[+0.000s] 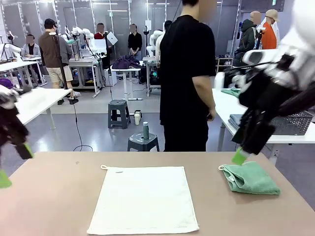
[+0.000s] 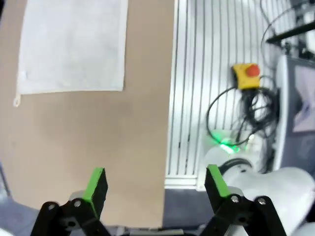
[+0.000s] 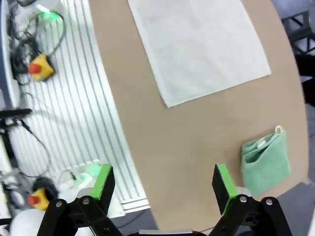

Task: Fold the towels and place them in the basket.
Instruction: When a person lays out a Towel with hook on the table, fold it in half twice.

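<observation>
Left pincer (image 2: 155,179): jaws spread wide and nothing between the green pads. It hovers over bare worktop (image 1: 54,196) at the left edge of the front view.
Right pincer (image 3: 163,178): wide open too, and empty. It hangs high over the right side, clear of the cloth below.
Mint-green towel (image 1: 251,178): lower right of the front view, already a small folded packet lying on the worktop. The right arm's green pad shows just above its upper left corner.
Cream towel (image 1: 145,199): bottom centre, spread flat in a single layer, its little corner loop (image 1: 104,167) at the upper left corner.
Basket (image 1: 295,124): dark mesh, right edge of the front view, on the white table behind the right arm and well apart from both towels.
Handling, my read: both are light, limp terry that will sag and drape, with nothing fragile about them. The pile should give the pads good bite.
Where to grip, my read: pinch the cream towel at its corners or along an edge, one pincer per corner, since the flat middle gives nothing to bite on. Take the mint packet across its folded edge so the layers stay together.
</observation>
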